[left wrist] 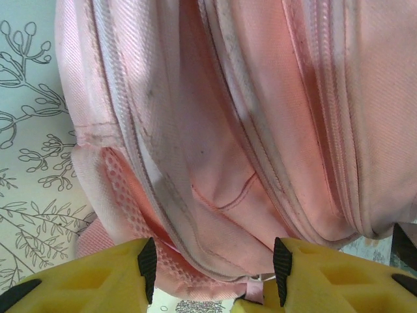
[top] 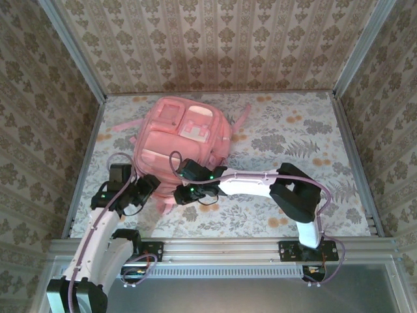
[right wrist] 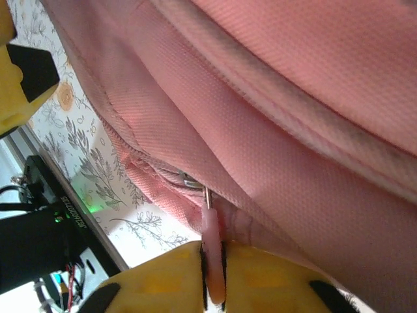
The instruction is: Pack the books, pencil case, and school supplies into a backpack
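Zipper pull [right wrist: 212, 261], lower centre, is being pinched by the clenched right tool [right wrist: 214, 277] for zipping while the backpack [top: 186, 134] is being straddled, probably braced, by the half-spread left tool [left wrist: 213, 261] (grip unclear).

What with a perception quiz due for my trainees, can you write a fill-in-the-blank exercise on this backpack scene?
1. The right tool is shut on the small pink ____ pull of the light pink fabric backpack.
2. The backpack lies on a table whose surface has a ____ print.
3. The fingers of the left tool, seen at the backpack's edge, are ____ with black pads.

Missing words: zipper; floral; yellow.
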Motion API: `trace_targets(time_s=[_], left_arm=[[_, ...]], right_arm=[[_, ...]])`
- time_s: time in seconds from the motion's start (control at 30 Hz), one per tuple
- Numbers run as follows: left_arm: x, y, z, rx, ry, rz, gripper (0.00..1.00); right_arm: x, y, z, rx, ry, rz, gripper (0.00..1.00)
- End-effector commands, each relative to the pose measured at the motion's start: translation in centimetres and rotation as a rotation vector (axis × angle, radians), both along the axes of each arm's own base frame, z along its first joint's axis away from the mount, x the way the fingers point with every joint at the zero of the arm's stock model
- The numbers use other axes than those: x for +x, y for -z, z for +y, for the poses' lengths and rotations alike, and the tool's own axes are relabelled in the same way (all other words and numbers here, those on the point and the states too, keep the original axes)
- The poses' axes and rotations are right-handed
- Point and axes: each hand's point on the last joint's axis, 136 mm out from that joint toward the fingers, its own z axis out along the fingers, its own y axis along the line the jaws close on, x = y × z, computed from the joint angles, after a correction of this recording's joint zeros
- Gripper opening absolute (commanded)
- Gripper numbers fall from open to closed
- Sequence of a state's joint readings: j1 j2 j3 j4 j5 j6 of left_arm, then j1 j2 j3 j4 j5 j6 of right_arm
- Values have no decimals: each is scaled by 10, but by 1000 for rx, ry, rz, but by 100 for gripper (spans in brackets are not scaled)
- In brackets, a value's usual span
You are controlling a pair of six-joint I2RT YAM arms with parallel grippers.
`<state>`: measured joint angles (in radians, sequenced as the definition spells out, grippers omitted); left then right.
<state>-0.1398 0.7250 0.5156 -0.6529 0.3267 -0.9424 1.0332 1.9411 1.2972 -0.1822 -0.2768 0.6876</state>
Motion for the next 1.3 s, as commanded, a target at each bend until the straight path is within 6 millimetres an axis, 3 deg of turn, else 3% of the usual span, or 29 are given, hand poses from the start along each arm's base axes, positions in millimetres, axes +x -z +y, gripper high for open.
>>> trace_targets(time_s=[0.0, 0.07, 0.17, 0.4, 0.63, 1.0, 1.27], left_arm=[[-2, 2, -5, -11, 17, -8, 54], [-3, 5, -7, -10, 19, -8, 58], [-2, 7, -13, -20, 22, -10, 62], [0, 11, -25, -2, 43, 10, 58], [1, 19, -22, 18, 17, -1, 42], [18, 14, -19, 71, 9, -12, 1], [23, -7, -16, 86, 1, -52, 0]], right_arm=[[4, -3, 5, 8, 1, -3, 5], [6, -8, 2, 20, 7, -14, 0], [4, -13, -3, 36, 5, -11, 0], [0, -22, -6, 64, 8, -5, 0], [0, -32, -5, 87, 7, -13, 0], [0, -24, -24, 1, 12, -41, 0], [1, -22, -41, -51, 40, -70, 0]])
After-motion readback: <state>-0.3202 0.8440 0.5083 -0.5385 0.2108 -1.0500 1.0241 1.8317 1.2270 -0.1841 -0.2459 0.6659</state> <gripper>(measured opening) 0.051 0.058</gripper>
